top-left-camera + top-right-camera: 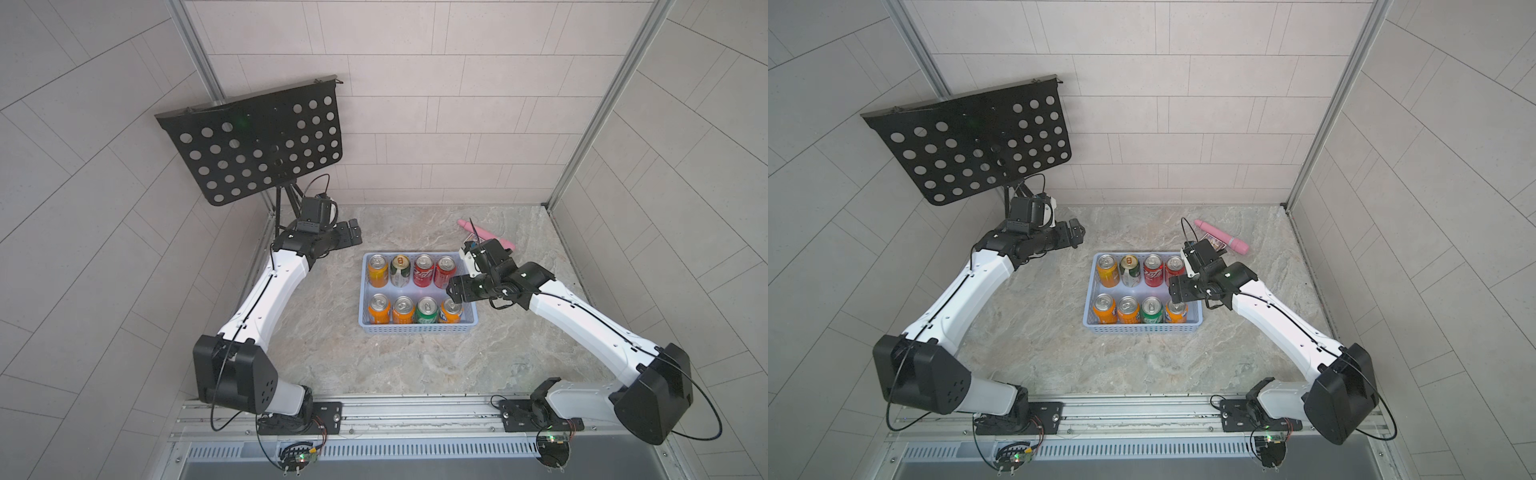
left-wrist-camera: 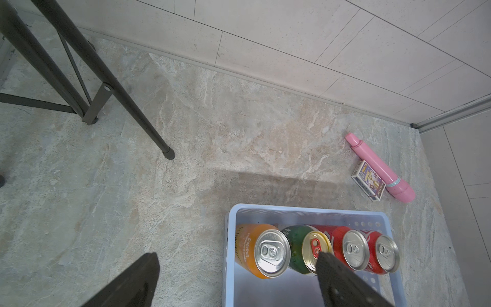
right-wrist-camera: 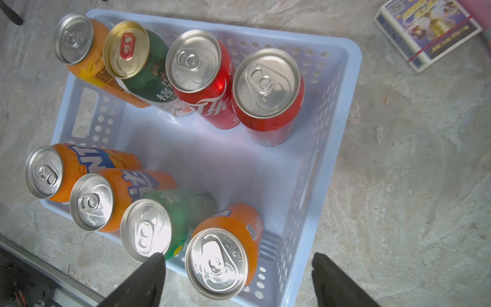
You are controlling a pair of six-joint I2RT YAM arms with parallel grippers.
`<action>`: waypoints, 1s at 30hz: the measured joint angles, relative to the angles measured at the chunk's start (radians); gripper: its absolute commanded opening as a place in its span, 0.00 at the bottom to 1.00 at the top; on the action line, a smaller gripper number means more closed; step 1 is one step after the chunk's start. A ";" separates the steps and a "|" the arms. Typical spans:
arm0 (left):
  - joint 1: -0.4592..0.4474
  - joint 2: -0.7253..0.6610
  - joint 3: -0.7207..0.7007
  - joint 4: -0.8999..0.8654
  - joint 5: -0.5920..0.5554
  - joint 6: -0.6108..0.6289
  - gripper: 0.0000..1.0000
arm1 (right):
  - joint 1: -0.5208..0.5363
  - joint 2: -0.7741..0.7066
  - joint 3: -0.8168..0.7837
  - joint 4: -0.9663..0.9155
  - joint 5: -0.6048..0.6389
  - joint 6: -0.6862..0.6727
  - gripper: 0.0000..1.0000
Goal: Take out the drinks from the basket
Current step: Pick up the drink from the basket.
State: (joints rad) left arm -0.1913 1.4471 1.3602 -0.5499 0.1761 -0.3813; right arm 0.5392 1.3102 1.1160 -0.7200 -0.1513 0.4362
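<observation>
While your right gripper (image 3: 237, 256) gapes above the orange can (image 3: 218, 263), the green can (image 3: 148, 228) and perforated plastic basket (image 3: 305, 207) wall crowd it; left gripper (image 2: 236, 255) gapes empty.

Eight upright cans (image 1: 424, 270) crowd a blue basket (image 1: 417, 330), leaving one bare lane (image 3: 212, 159) between two rows.
The right gripper (image 3: 237, 256) has its fingers (image 3: 143, 279) spread above an orange can (image 3: 220, 261), gaps either side; a green can (image 3: 148, 228) crowds its one side, the basket's side wall the other. Ahead of it the lane is free.
</observation>
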 measured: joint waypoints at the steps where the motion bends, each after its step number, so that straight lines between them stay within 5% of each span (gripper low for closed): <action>1: 0.000 0.000 0.000 0.001 0.001 0.001 1.00 | 0.008 0.014 0.006 -0.003 0.003 0.000 0.87; 30: -0.006 0.000 -0.003 0.002 -0.024 0.000 1.00 | 0.104 0.136 -0.011 -0.032 0.069 0.010 0.87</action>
State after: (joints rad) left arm -0.1970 1.4475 1.3567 -0.5480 0.1516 -0.3813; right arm 0.6434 1.4464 1.1046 -0.7517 -0.0818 0.4458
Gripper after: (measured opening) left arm 0.999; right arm 0.873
